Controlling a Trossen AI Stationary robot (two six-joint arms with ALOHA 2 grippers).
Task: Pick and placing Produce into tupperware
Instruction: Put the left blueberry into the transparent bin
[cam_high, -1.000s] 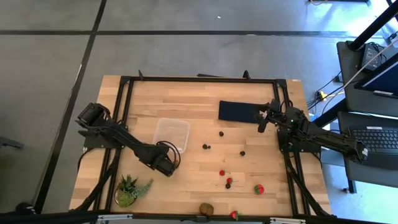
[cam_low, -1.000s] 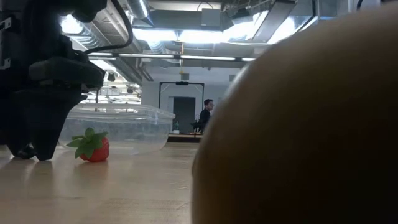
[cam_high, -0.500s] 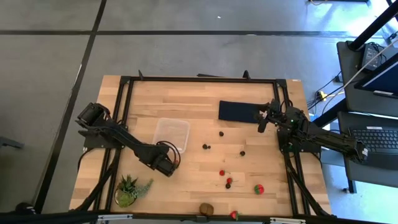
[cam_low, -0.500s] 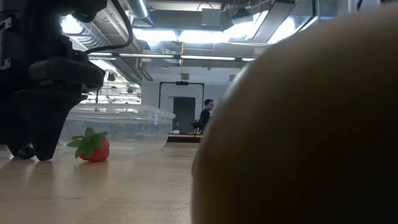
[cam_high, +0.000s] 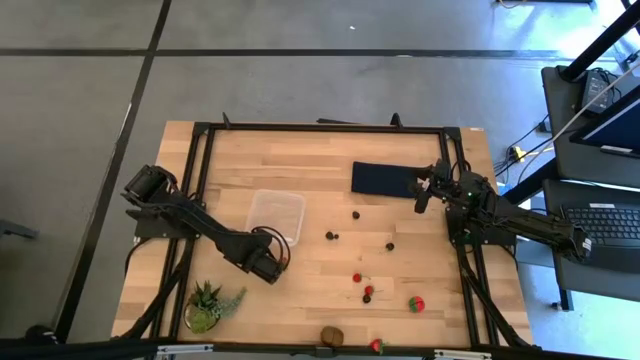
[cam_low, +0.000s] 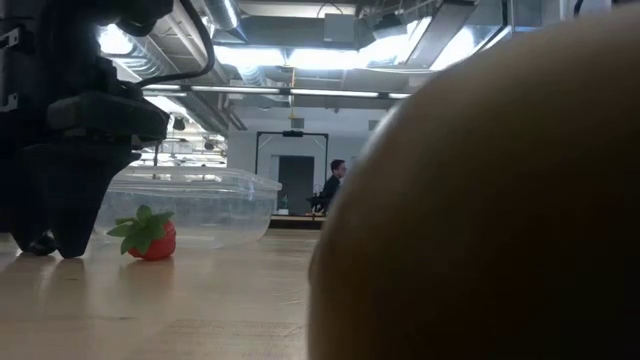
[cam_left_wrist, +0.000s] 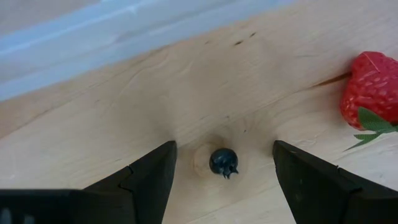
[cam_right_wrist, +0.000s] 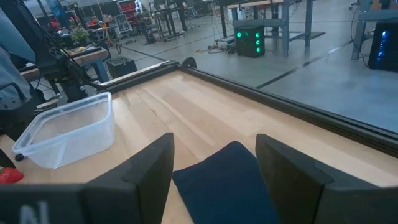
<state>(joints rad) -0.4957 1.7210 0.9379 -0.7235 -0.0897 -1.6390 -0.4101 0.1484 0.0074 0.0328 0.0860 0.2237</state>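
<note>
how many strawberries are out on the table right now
3 strawberries: one nearer the right arm's side, one at the front edge by the kiwi, one beside the left gripper, hidden from above. Others may be hidden.

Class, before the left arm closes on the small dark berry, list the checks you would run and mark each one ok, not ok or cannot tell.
1. Left claw open: ok.
2. Dark berry between its fingers: ok.
3. Fingers touching the table: cannot tell.
4. Strawberry outside the fingers: ok.
5. Tupperware near and holding no fruit: ok.
6. Right claw away, above the dark blue cloth: ok.
</note>
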